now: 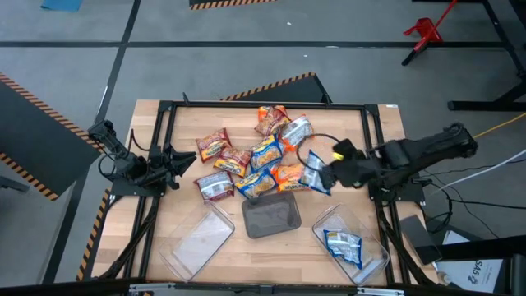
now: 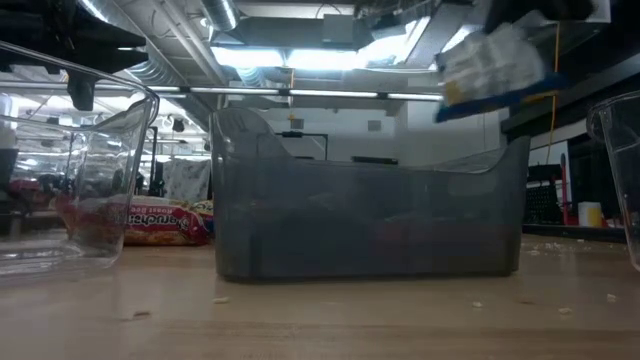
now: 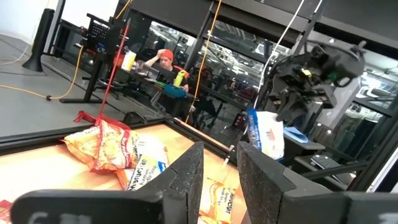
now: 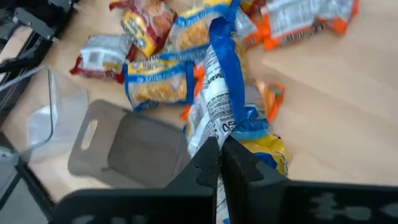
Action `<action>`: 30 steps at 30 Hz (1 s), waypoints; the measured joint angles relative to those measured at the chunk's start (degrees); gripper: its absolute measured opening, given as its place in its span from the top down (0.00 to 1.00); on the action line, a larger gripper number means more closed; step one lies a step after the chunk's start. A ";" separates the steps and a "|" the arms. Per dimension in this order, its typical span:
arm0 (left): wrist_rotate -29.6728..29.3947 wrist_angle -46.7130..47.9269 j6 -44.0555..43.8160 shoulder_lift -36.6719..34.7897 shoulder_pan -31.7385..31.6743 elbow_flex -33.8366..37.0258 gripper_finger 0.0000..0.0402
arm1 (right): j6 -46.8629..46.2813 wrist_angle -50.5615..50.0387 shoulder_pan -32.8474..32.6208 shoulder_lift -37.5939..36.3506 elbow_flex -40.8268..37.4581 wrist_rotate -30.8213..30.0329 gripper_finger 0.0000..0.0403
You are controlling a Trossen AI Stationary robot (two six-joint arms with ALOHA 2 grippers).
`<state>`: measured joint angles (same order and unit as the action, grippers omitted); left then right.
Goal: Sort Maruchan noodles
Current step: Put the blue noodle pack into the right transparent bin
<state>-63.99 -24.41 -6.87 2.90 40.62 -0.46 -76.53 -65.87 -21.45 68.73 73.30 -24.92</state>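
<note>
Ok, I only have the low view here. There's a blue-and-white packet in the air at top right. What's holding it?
Observer: The right gripper. Its fingers are shut on the held packet, which is lifted beside the pile.
Operator: Is anything sorted yet? I only see tray walls.
Observer: One blue packet lies in the right tray.
Operator: And the left arm?
Observer: The left gripper is at the table's left side, facing the pile, with its fingers open and nothing in them.
</note>
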 joint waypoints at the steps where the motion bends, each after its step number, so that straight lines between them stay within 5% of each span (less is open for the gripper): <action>1: -0.01 -0.01 0.00 0.00 0.00 0.01 0.77 | -2.02 -1.03 -1.71 -0.20 0.00 -0.49 1.00; 19: -2.13 0.18 -0.01 0.00 0.00 0.00 0.77 | -42.57 -8.79 -30.42 1.28 0.00 -7.96 1.00; 30: -3.08 1.32 -0.11 0.00 0.00 0.00 0.77 | -56.00 -9.70 -36.29 8.90 0.00 -5.66 1.00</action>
<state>-67.07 -23.09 -6.98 2.90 40.62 -0.46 -132.53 -75.57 -57.74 77.63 73.30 -30.59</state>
